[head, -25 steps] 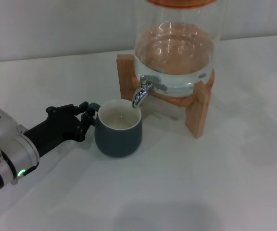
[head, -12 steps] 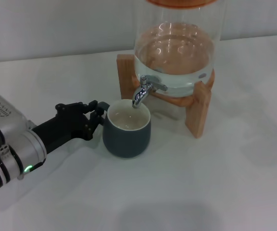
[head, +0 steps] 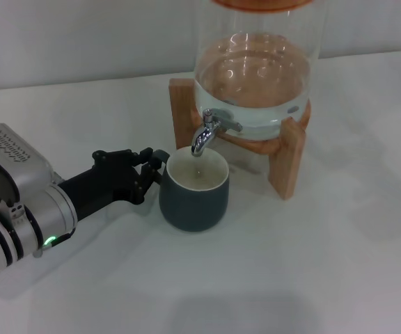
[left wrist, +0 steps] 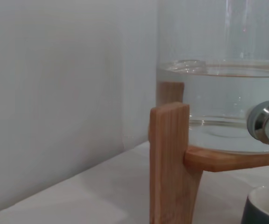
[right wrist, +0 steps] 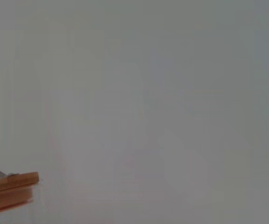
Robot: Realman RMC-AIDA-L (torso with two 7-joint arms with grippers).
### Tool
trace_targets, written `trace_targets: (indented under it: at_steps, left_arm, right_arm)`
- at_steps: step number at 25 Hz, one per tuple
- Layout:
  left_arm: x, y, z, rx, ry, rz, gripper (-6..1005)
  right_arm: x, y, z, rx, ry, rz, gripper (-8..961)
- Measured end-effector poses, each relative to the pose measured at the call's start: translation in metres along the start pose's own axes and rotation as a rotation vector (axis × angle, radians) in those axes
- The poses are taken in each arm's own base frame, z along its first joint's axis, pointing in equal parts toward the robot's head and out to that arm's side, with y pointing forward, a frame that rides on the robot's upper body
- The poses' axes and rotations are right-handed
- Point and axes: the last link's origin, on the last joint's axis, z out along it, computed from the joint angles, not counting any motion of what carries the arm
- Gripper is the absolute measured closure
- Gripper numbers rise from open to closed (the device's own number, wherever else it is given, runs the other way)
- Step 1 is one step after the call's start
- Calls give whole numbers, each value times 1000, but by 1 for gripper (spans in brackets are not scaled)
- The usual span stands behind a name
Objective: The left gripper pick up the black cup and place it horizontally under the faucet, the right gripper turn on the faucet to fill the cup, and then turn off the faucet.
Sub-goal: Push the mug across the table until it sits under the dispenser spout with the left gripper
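Note:
The black cup stands upright on the white table, its cream inside open right below the spout of the chrome faucet. My left gripper, a black claw on a silver arm, reaches in from the left and is shut on the cup's handle. In the left wrist view the faucet shows at the edge, with the cup's rim just beneath it. The faucet's lever points out to the right. The right gripper is out of view.
The glass dispenser holds water and rests on a wooden stand, whose post is close to the left wrist camera. A wooden piece shows in the right wrist view. White table spreads in front and to the right.
My left gripper has slid the cup to the right, from left of the spout to directly beneath it.

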Motion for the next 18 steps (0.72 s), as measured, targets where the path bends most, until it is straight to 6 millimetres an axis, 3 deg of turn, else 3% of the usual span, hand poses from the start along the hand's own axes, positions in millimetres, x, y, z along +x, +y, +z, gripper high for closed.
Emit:
trace_targets:
  at_steps: [18]
  left_arm:
    - [-1, -4, 2, 7, -32, -30, 850]
  right_arm:
    - [0, 0, 0, -1, 0, 0, 147]
